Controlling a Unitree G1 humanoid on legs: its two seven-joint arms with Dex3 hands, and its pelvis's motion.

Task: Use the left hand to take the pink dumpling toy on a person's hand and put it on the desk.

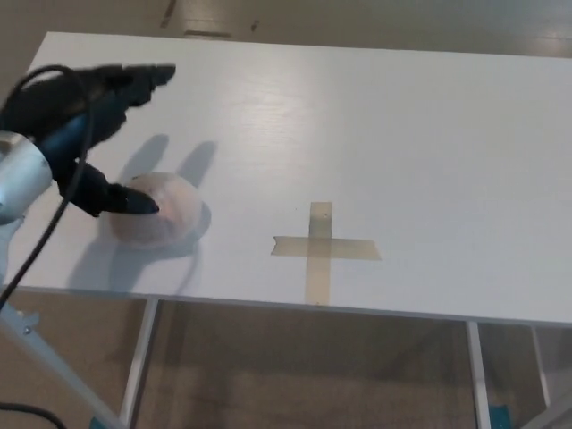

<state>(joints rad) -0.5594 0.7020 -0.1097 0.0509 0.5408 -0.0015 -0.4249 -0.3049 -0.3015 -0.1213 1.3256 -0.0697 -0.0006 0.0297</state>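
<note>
The pink dumpling toy point(159, 208) lies on the white desk point(384, 125) near its front left edge. My left hand point(85, 125) hovers above and to the left of it, open, with its fingers spread. The thumb tip point(134, 204) overlaps the toy's left side in the picture, while the upper fingers point(143, 76) point to the right well above it. Nothing is held. My right hand is not in view, and no person's hand shows.
A cross of tan tape point(319, 246) is stuck to the desk right of the toy, near the front edge. Below the edge are the desk's white legs point(143, 357) and the floor. A black cable point(45, 241) hangs from my left forearm.
</note>
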